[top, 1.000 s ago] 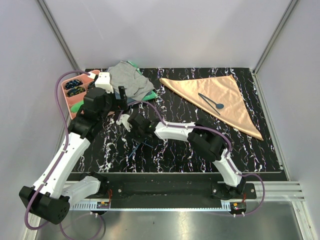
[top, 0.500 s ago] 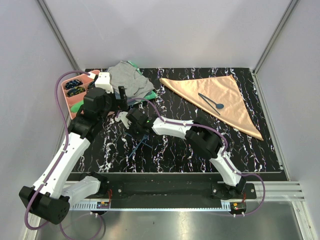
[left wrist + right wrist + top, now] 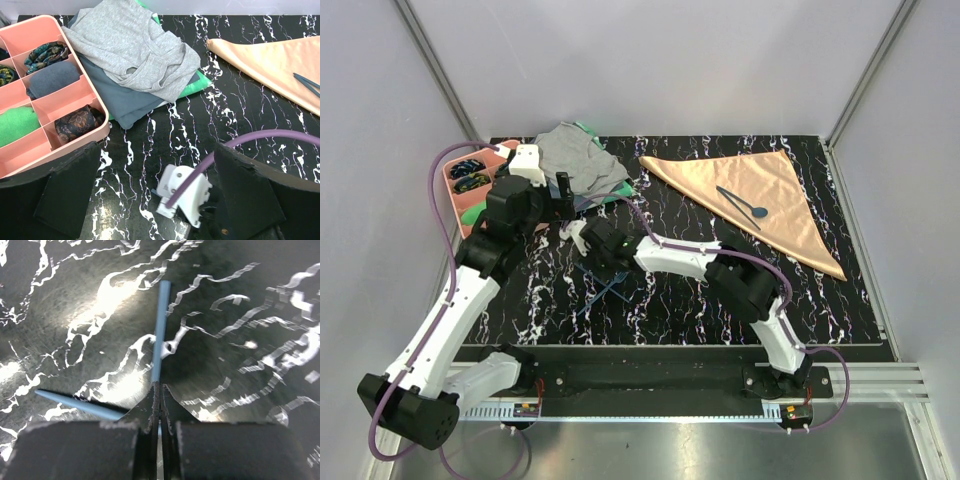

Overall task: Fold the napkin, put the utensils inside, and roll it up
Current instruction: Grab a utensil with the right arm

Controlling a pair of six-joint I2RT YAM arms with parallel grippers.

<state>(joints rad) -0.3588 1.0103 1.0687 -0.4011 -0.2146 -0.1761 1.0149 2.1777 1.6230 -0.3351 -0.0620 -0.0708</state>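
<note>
Where the black marbled table (image 3: 670, 300) reaches its far left corner, a pink tray (image 3: 103, 120) stands, its compartments holding small folded cloths in green, grey-blue and patterned fabric. Just right of it: grey cloth (image 3: 135, 50), rumpled, lying on top of a blue-grey cloth (image 3: 125, 102) and a green cloth (image 3: 192, 89), the pile's edge against the tray's right wall. Near side of the pile: left gripper (image 3: 155, 200), fingers spread wide and released, nothing between them, hanging above the table. Just near of it, left of centre: right gripper (image 3: 160, 395), clenched shut on nothing, just above a slim blue utensil (image 3: 160, 325), its shaft pointing straight out from under the jaws, low over the table; fork or knife cannot be told. A second utensil (image 3: 75, 402), also blue, lies just left of the jaws, one end hidden behind the finger. Far right: napkin (image 3: 760, 190), folded into a flat triangle, with a dark spoon (image 3: 748, 206) resting on it, well apart from both grippers.
</note>
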